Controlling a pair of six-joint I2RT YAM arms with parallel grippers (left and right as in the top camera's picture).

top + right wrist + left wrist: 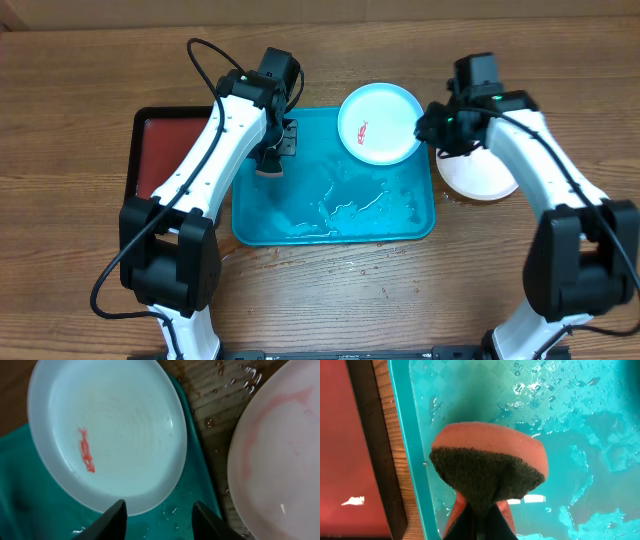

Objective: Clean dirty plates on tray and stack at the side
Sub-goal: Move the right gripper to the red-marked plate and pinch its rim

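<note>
A pale cyan plate (379,122) with a small red smear lies on the far right corner of the wet turquoise tray (300,225). It shows in the right wrist view (107,435) too. A white plate (485,175) with faint pink streaks sits on the table right of the tray, also in the right wrist view (280,455). My right gripper (159,520) is open and empty above the tray's right edge, beside the cyan plate's rim. My left gripper (482,520) is shut on an orange sponge (490,467) with a dark scouring face, over the tray's left part (415,450). No yellow-green plate is in view.
A smaller black tray with a red inside (160,150) lies left of the turquoise tray, with a strip of wooden table (395,460) between them. Water pools on the tray floor (350,205) and drops lie on the wood near the white plate.
</note>
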